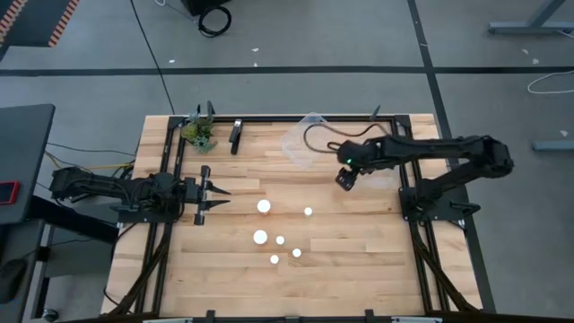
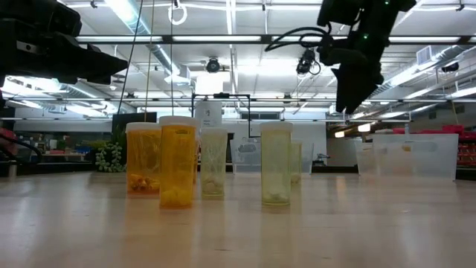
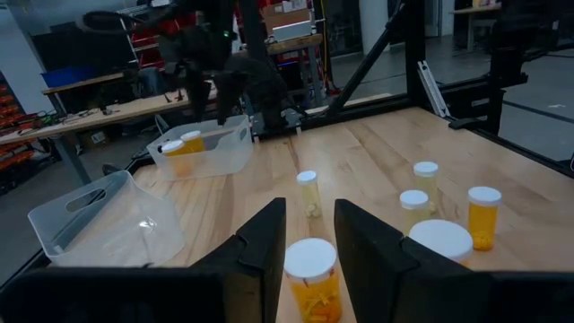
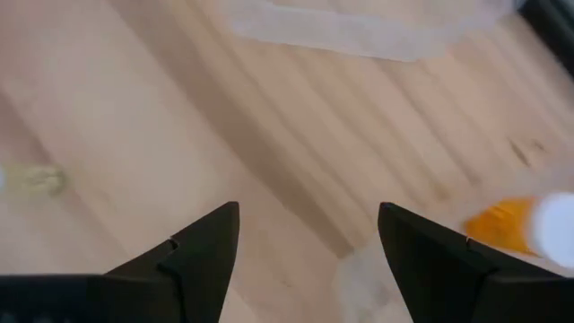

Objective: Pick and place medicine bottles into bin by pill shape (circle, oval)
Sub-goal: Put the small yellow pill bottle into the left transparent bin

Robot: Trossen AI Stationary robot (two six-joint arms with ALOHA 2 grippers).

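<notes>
Several medicine bottles with white caps (image 1: 264, 206) stand upright on the wooden table's middle; they show in the low view (image 2: 178, 164) with amber or pale bodies. My left gripper (image 1: 222, 199) is open, level, well above the bottle tops at the table's left. Its fingers (image 3: 265, 247) point at an amber bottle (image 3: 310, 280) that stands ahead of them, untouched. My right gripper (image 1: 345, 178) is open and empty, high above the table (image 2: 351, 85) near a clear bin (image 3: 202, 151) that holds two bottles (image 3: 182, 145). An amber bottle (image 4: 525, 224) shows in the right wrist view.
A second clear bin (image 1: 303, 142), empty, lies at the far middle (image 3: 103, 215). A small green plant (image 1: 199, 135) and a dark tool (image 1: 236, 135) sit at the far left. Black frame rails (image 1: 170, 161) run along the table's edges. Bare wood lies near the front edge.
</notes>
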